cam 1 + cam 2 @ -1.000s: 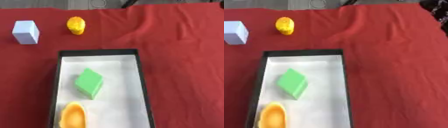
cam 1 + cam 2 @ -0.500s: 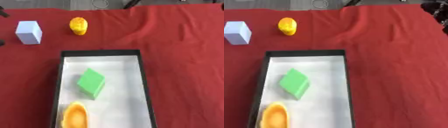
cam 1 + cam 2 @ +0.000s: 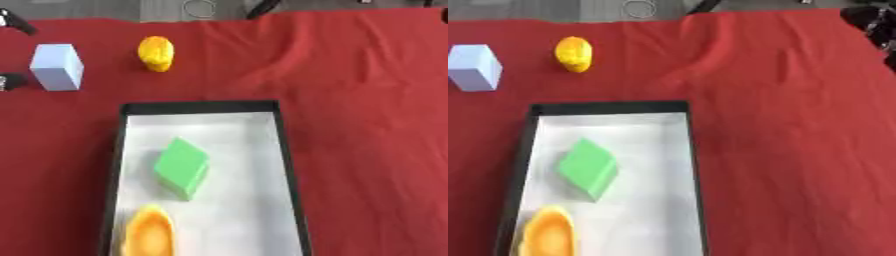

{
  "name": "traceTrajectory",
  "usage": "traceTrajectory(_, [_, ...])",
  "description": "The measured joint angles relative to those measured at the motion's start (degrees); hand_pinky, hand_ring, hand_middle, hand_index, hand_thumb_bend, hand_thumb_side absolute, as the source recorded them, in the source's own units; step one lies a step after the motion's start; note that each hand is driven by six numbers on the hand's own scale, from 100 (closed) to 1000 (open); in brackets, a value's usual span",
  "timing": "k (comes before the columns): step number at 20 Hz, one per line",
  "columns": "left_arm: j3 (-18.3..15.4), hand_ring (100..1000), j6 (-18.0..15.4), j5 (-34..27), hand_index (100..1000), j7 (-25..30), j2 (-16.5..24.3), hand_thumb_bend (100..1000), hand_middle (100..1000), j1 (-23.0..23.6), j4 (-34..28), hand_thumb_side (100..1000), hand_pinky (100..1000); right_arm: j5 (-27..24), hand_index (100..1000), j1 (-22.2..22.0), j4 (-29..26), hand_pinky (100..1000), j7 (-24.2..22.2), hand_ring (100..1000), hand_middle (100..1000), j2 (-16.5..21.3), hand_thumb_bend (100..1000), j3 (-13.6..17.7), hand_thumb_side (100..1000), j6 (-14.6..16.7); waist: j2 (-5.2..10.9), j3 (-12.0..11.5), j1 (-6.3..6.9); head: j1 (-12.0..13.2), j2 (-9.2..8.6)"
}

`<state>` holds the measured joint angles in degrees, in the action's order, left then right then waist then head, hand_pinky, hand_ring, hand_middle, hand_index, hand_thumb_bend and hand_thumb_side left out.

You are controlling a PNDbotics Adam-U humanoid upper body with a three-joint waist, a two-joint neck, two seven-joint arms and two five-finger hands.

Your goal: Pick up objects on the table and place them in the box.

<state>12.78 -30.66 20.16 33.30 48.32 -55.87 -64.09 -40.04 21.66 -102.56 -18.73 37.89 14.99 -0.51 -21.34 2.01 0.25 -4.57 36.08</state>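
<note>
Covering the table point(image 3: 367, 150), wrinkled red cloth point(image 3: 798, 100).

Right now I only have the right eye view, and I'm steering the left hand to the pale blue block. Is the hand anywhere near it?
Observer: Yes. The left eye view shows a dark part of the left hand at the picture's left edge, just left of the pale blue block, with red cloth between them.
Operator: Anything above the block?
Observer: A second dark piece sits in the upper left corner, apart from the block. It is probably the same hand.
</note>
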Motion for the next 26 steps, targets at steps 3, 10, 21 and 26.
traceTrajectory(3, [0.1,910,0.2,0.0,908,0.2,-0.1,435,811,-0.3,0.1,623,941,0.0,861,0.0,0.0,984,-0.3,771,718,-0.2,100,-0.2,632,-0.1,0.0,0.2,0.27,0.2,-0.04])
traceTrajectory(10, [-0.4,924,1.7,1.2,899,1.7,-0.5,490,816,-0.4,1.4,781,965,0.3,862,1.1,0.0,986,-1.0,770,718,-0.3,100,-0.8,630,-0.5,-0.4,1.9,1.21,1.0,-0.69])
traceTrajectory(21, [-2.0,904,3.2,3.6,902,3.2,-0.4,457,821,-0.2,2.9,804,979,1.4,860,2.0,0.0,988,-1.5,767,714,-0.3,100,-1.3,640,-0.5,-2.04,4.0,2.11,2.5,-2.07])
traceTrajectory(26, [-2.4,902,3.3,3.5,899,3.3,-0.3,460,811,-0.1,2.7,776,976,2.2,860,2.0,0.0,989,-1.6,765,713,-0.3,100,-1.3,646,-0.7,-2.71,4.3,2.21,2.9,-2.29])
